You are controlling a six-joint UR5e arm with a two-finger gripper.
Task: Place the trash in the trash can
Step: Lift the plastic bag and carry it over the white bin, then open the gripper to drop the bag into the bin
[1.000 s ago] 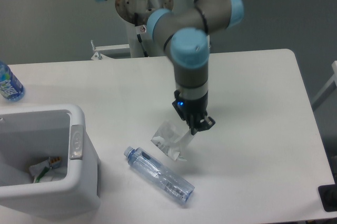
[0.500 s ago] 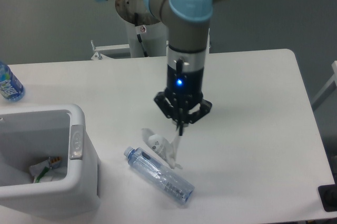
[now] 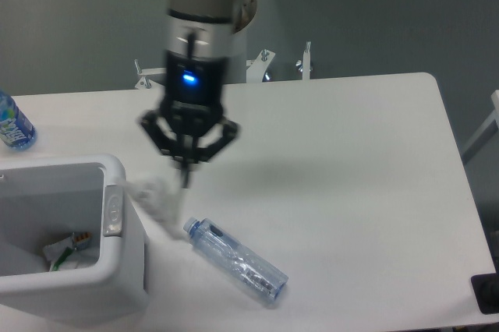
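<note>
**Wrapper held beside the bin**

The gripper points down with its fingers pinched narrow on the wrapper — the crumpled whitish lump hangs blurred below and to the left of the fingertips, off the desk. It hangs just beside the bin, close to the grey latch. The clear bottle lies on its side on the desk nearby, cap toward the bin — apart from the gripper. A blue-labelled bottle stands at the left edge.

One fixed camera looks down from high at the table's front, facing the arm's base at the far edge, moderately near.
</note>
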